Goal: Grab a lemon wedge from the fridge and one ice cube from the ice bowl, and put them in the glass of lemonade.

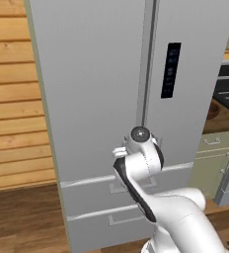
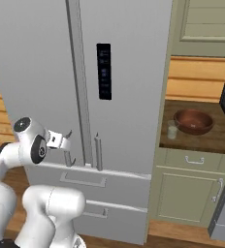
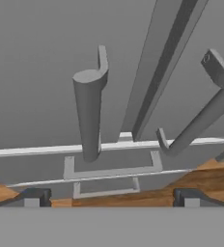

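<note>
The fridge [image 1: 101,99] is standing shut, its two tall grey doors meeting at a narrow central seam and its black control panel [image 2: 104,71] sitting on the right-hand door. No lemon wedge can be made out while the doors are closed. Two long vertical handles [image 3: 90,118] are flanking the seam; in the hand view their upper ends are looming close, the left-door handle showing its flat cut end and hooked bracket, the right-door handle slanting away toward the upper right. Beneath the doors, two lower drawers [image 2: 88,181] with recessed pulls are running across the fridge's width.

The gripper [image 2: 68,147] is hovering just in front of the upper end of the left-door handle, higher than the ledge above the drawers, its jaws spread wide and holding nothing. In the hand view the two dark fingertips [image 3: 34,197] are rising far apart at the bottom edge, with the left-door handle lying between them further ahead and not touching either. The white arm [image 1: 141,163] is reaching up from the base toward the fridge front.

To the right of the fridge, on a brown countertop [image 2: 216,140] over pale green cabinets [image 2: 189,191], the ice bowl [image 2: 193,121] is sitting upright. The glass of lemonade [image 2: 172,130] is standing just beside its left rim, nearer the fridge. Wooden plank walling [image 1: 15,99] is showing to the fridge's left.
</note>
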